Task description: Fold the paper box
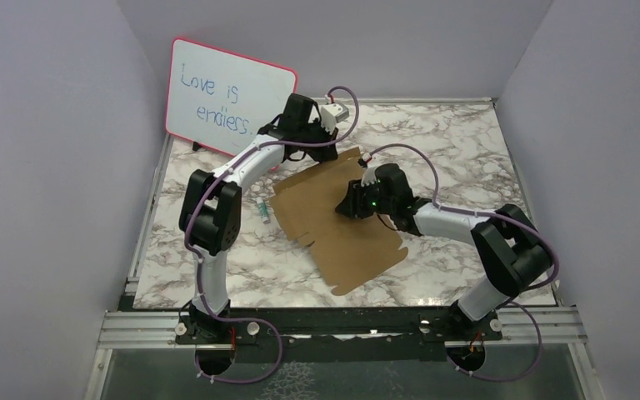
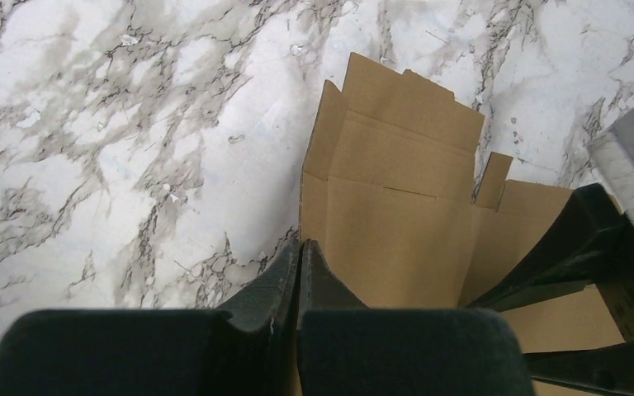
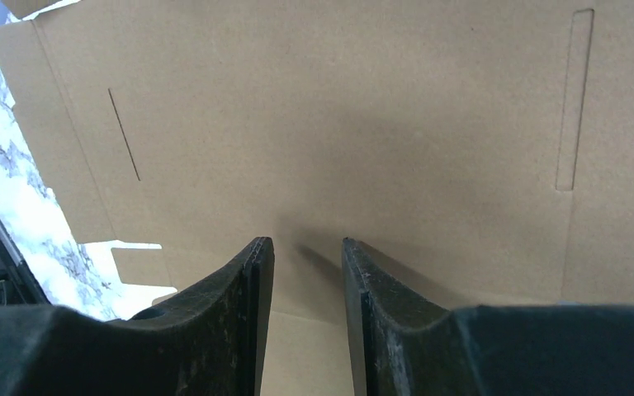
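Note:
The paper box (image 1: 337,221) is a flat brown die-cut cardboard sheet lying at an angle mid-table, with its far part raised. In the left wrist view the paper box (image 2: 396,223) shows notched flaps and creases. My left gripper (image 1: 298,142) is at the sheet's far left edge. Its jaws (image 2: 300,245) are pressed together with the cardboard's edge running in between them. My right gripper (image 1: 352,204) is over the middle of the sheet. In the right wrist view it (image 3: 307,242) stands open, tips close to the cardboard (image 3: 338,124), with nothing between them.
A pink-framed whiteboard (image 1: 229,98) with writing leans at the back left, behind the left arm. A small marker (image 1: 264,212) lies on the marble table (image 1: 467,142) just left of the sheet. Purple walls close in on three sides. A metal rail (image 1: 342,321) runs along the near edge.

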You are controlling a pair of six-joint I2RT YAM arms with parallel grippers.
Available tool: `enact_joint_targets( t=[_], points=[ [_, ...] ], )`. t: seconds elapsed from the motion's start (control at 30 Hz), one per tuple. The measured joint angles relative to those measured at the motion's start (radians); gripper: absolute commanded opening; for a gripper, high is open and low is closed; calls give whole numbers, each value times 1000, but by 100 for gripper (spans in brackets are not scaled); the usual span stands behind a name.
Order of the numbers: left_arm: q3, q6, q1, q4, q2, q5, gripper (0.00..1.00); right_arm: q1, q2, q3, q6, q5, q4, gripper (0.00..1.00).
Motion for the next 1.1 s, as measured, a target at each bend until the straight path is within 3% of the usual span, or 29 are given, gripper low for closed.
enact_joint_targets(
  t=[1.1],
  points=[
    [-85, -27, -96, 17, -115, -55, 0, 4, 234, -1, 113, 100, 252, 38]
  ],
)
